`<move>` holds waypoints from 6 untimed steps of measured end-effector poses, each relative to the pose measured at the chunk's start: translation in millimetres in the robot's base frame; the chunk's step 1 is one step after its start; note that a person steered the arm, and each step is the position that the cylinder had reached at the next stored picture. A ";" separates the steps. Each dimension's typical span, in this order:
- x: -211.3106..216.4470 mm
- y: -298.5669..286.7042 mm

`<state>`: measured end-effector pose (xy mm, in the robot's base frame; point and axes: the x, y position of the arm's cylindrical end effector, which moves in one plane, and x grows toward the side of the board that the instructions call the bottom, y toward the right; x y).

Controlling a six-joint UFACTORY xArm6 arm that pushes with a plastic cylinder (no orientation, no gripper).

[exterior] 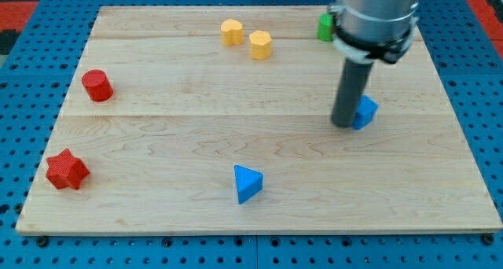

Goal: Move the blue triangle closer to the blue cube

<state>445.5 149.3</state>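
The blue triangle [247,182] lies near the view's bottom centre of the wooden board [196,127]. The blue cube [365,112] sits at the view's right, partly hidden behind my rod. My tip [344,124] rests on the board right against the cube's left side, far to the upper right of the triangle.
Two yellow blocks [232,31] [260,44] sit at the view's top centre. A green block [325,27] is partly hidden behind the arm at the top right. A red cylinder [97,86] and a red star [66,170] lie at the left.
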 end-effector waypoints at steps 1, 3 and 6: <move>49.2 27.1; 172.6 -41.3; 157.4 -155.0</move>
<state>603.0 -5.7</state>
